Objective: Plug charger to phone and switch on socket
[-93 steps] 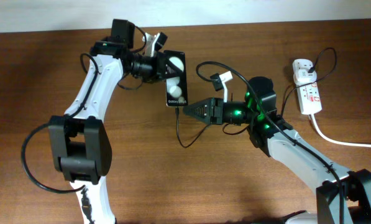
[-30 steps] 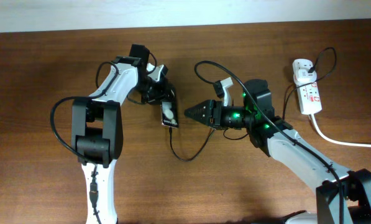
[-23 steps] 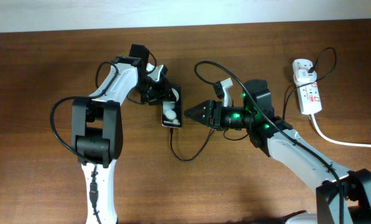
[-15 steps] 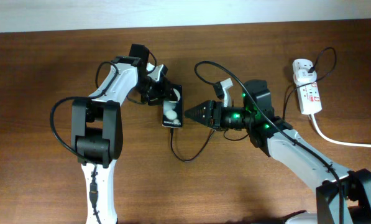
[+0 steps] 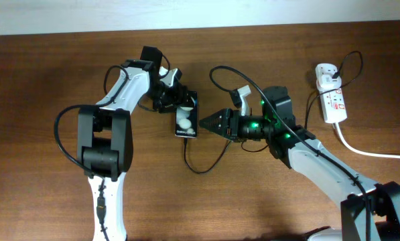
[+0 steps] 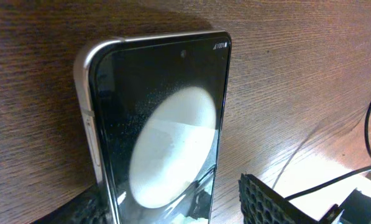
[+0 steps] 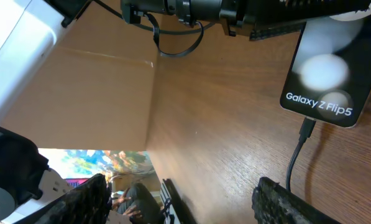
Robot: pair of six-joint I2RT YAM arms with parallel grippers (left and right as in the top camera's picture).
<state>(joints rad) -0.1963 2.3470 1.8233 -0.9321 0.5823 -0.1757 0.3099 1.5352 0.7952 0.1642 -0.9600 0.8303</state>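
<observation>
Phone (image 5: 185, 119) light, rigid, slick glass: hold by side edges. Charger (image 7: 306, 132) limp, plugged in at near end. Left claw (image 5: 178, 106) straddles far end, grip unclear. Right claw (image 5: 206, 122) wide apart, empty.

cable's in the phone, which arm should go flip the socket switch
Right, probably. The right claw is open and empty, on the socket's side; the left claw is over the phone.

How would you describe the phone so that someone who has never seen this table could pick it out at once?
On the wooden table, look to the middle, where the left gripper and right gripper nearly meet. The phone lies between them. It is the only small black slab there, with white round shapes, "Galaxy Z Flip5" lettering and a thin black cable at that end.
</observation>
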